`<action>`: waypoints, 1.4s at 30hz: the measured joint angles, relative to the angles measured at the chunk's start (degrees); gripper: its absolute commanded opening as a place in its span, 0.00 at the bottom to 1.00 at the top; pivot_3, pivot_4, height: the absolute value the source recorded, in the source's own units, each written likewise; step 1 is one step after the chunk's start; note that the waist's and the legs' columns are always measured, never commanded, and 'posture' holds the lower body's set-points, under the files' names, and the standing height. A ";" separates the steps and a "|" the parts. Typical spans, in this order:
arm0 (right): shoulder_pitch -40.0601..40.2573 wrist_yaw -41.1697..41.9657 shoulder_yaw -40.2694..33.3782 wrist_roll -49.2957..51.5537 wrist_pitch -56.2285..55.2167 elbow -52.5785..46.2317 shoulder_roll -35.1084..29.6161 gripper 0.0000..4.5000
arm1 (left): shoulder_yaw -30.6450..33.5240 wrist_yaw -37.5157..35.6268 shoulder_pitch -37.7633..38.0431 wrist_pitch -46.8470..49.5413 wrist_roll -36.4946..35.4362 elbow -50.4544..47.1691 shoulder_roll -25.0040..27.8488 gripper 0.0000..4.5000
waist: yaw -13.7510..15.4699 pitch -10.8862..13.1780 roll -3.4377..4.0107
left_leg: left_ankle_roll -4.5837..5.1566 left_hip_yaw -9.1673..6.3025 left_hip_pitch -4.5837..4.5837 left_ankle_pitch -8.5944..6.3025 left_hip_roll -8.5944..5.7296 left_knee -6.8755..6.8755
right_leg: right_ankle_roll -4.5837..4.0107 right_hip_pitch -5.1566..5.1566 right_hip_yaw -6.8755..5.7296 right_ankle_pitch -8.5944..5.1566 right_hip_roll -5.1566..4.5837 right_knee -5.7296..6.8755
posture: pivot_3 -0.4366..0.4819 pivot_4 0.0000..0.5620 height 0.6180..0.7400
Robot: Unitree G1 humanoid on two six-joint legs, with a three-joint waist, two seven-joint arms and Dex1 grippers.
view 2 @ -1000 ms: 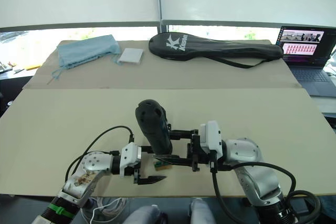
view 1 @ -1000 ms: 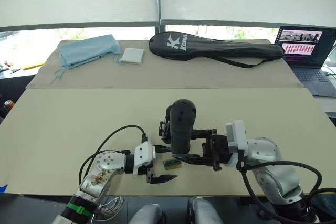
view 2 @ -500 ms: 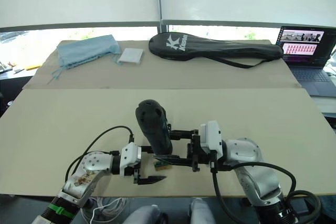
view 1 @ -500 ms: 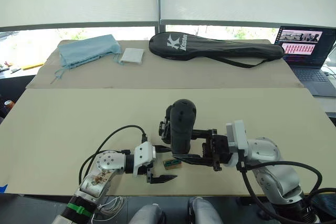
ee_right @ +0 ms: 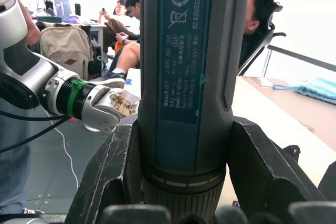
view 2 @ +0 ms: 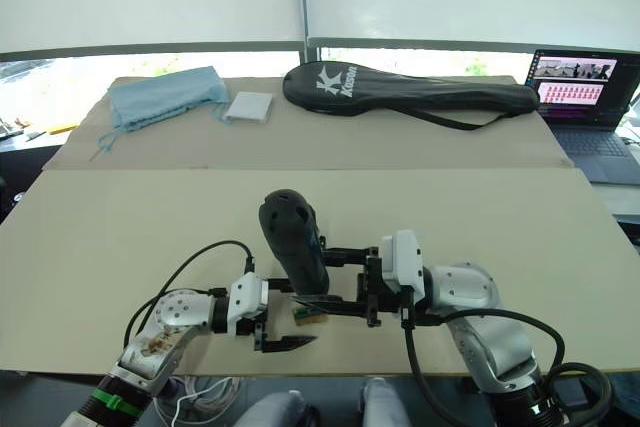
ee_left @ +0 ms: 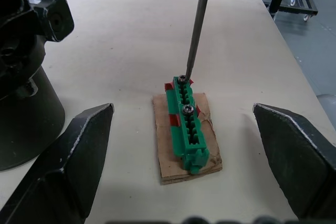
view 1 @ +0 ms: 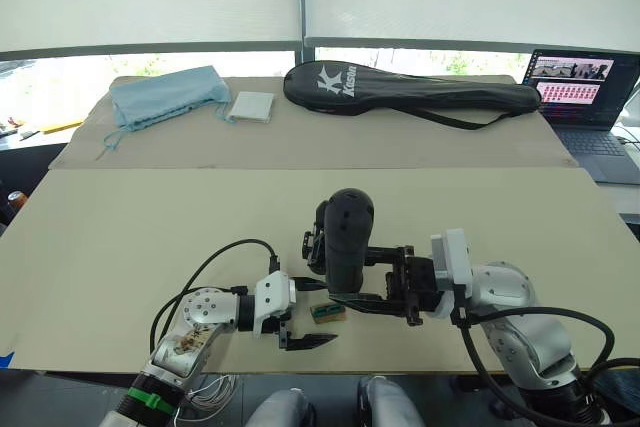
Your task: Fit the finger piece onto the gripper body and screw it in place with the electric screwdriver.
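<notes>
The right end effector (view 1: 385,282) is clamped around the electric screwdriver (view 1: 345,237), which stands nearly upright with its rounded end up and its thin metal bit (ee_left: 197,24) reaching down to the bench (view 1: 150,227). In the left wrist view the bit tip sits on a screw head at the far end of the small green block (ee_left: 187,129), which rests on a scrap of brown card. The screwdriver looks like a stiff, fairly heavy tool with a smooth casing, so I judge it could twist or slide in a loose grip; the fingers (ee_right: 110,182) hold it low on the barrel near the collar, which seems the right place for keeping the bit steady. The left end effector (view 1: 300,327) is spread wide and holds nothing, its two fingers (ee_left: 63,166) resting low on either side of the block without touching it. The gripper body (ee_left: 23,77) stands on the bench just beside the left end effector and behind the screwdriver; it looks rigid and weighty on its round base, best taken around that base. The screws look tiny and easy to lose. I cannot make out the loose finger piece. A black racket bag (view 1: 410,87), a blue cloth (view 1: 165,95) and a laptop (view 1: 580,97) lie well apart at the far side.
</notes>
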 measured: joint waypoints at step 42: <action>0.37 -1.78 -0.01 0.00 0.33 0.03 0.15 0.42 | 0.20 0.21 0.27 0.43 -0.04 -0.26 0.00 1.00 | -0.12 0.00 0.00 | 0.00 0.00 0.00 0.00 0.00 -0.02 | 0.00 -0.01 0.00 0.00 0.00 0.00 | 0.48 0.27 1.00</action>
